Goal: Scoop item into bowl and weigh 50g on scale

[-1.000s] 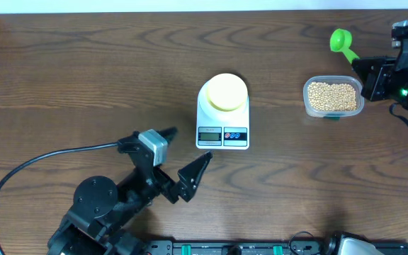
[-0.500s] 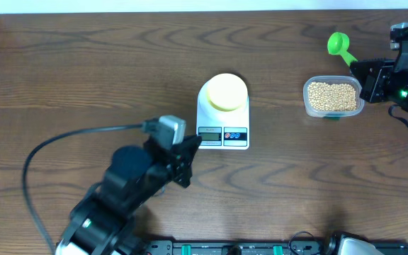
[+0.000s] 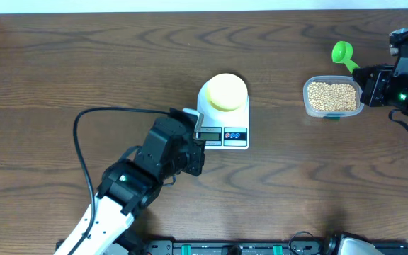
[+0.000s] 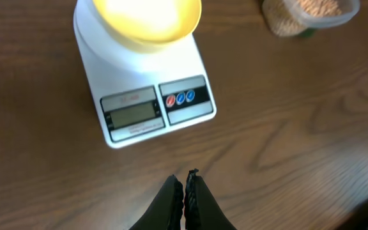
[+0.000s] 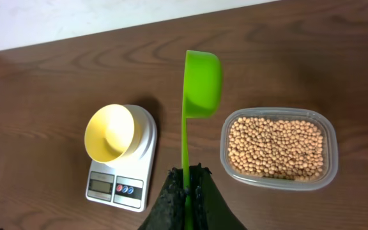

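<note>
The left pincer [image 4: 184, 184] is clenched on nothing, the scale [image 4: 147, 105] just ahead of its tips with the yellow bowl [image 4: 147, 19] on its far end. The right pincer [image 5: 188, 179] grips the handle of a green scoop [image 5: 202, 83] pointing ahead; the beans [image 5: 276, 148] lie in a clear tub [image 5: 225, 144] just to its right.

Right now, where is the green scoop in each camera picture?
Overhead: green scoop at far right, near the top, next to the clear tub.
Left wrist: not in it; the tub shows at top right.
Right wrist: centre, its handle in the right gripper, left of the tub.
Shared landmark: the clear tub.
</note>
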### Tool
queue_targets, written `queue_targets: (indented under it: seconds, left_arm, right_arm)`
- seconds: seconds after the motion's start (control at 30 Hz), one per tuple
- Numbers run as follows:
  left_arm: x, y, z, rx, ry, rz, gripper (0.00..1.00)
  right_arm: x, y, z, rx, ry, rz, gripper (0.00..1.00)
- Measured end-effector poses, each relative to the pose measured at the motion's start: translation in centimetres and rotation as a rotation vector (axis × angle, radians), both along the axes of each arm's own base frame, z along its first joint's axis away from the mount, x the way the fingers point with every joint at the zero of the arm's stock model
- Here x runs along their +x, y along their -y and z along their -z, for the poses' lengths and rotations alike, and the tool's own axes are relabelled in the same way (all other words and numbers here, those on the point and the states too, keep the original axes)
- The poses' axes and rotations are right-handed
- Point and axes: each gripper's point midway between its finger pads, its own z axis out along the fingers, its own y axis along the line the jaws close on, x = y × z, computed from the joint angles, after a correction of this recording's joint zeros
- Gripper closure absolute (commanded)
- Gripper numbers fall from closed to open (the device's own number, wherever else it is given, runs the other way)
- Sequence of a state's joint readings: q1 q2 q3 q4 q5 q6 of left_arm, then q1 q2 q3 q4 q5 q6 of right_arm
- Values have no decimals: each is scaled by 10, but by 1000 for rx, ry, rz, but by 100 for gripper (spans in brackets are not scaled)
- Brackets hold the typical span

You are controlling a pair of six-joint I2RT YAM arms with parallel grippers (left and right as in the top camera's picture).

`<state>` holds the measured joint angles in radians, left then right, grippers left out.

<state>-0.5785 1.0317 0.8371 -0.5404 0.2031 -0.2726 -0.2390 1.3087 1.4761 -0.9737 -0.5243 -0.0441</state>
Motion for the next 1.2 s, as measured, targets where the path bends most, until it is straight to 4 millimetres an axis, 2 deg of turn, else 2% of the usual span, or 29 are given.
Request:
queue_targets:
  seconds: [0.27,0.57,0.77,0.97,1.2]
  left_arm:
    - [1,23,38,64,-91,59,93]
    - [28,39,86,123,-128,45,93]
    - [44,48,101,124,-109,36,93]
    - [51,53,126,141,-132,36,93]
    - [64,62,135,124,-98,40,93]
  right_arm:
    - [0,0,1,-2,-3,2,99]
    - [-4,0,4,2,-25,4,99]
    - [-2,0,3,0,-16,4,99]
    - [-1,1,2,-2,-8,4,99]
    - [0,1,0,-5,1,4,99]
